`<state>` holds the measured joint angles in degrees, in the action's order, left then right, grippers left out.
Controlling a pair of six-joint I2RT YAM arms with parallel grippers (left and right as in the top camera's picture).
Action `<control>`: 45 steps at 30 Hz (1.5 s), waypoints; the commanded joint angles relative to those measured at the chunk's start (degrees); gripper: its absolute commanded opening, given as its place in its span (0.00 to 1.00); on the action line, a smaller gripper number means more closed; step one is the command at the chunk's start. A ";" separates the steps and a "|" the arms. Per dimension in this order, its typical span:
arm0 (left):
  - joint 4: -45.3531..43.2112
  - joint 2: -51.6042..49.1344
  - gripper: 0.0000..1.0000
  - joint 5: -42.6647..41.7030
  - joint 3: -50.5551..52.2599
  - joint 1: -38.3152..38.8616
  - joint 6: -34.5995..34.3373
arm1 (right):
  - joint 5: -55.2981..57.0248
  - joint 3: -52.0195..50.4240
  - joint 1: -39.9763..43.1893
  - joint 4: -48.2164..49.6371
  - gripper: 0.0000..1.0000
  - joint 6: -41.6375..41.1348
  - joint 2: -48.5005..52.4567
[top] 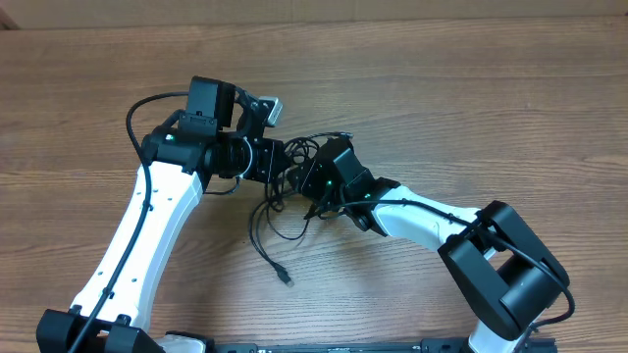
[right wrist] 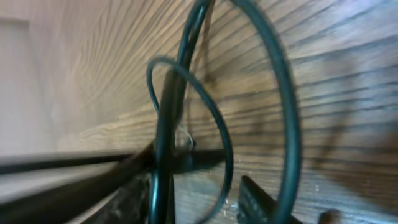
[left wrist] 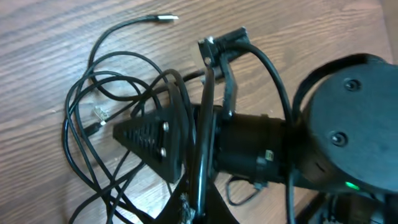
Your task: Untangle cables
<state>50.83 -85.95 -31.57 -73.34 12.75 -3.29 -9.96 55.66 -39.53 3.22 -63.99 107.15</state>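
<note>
— Well, where do the cables sit?
— Heaped in a loose tangle at the middle of the wooden table, right between the two grippers. One strand trails out toward the near edge and ends in a small plug. Another lies off to one side and ends in a silvery tip.
— And the left gripper?
— Closed tight. In its wrist view a strand rises straight and taut from its closed tips, so it pinches one of the cables.
— The right gripper?
— Down in the same tangle, just beside the left one. Its fingers stand partway apart, with strands running through the gap. That view is blurred, so I cannot tell whether they press on any strand.
— Any loops?
— Several hang around one right finger.
</note>
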 commanded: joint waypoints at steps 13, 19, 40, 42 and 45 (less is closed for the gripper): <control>-0.20 9.97 0.04 22.82 -2.54 -6.38 -6.29 | -3.58 0.92 15.63 -26.95 0.04 15.41 -11.54; -0.81 16.72 0.04 28.48 -3.48 -7.13 -10.36 | 1.88 1.01 21.07 -36.87 0.04 20.90 -15.17; -2.95 24.20 0.04 45.64 -3.58 -7.17 -12.20 | 20.76 1.01 40.46 -46.86 0.04 24.52 -15.17; -2.84 24.20 0.04 45.68 -3.58 -7.15 -12.17 | 17.75 1.01 42.71 -46.90 0.04 25.70 -15.17; -2.32 23.85 0.06 43.91 -3.58 -7.15 -12.17 | 8.50 1.01 44.17 -46.38 0.04 29.07 -15.17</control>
<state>48.21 -62.87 9.41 -75.22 5.56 -15.75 4.12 57.17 4.14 -43.57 -38.68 91.68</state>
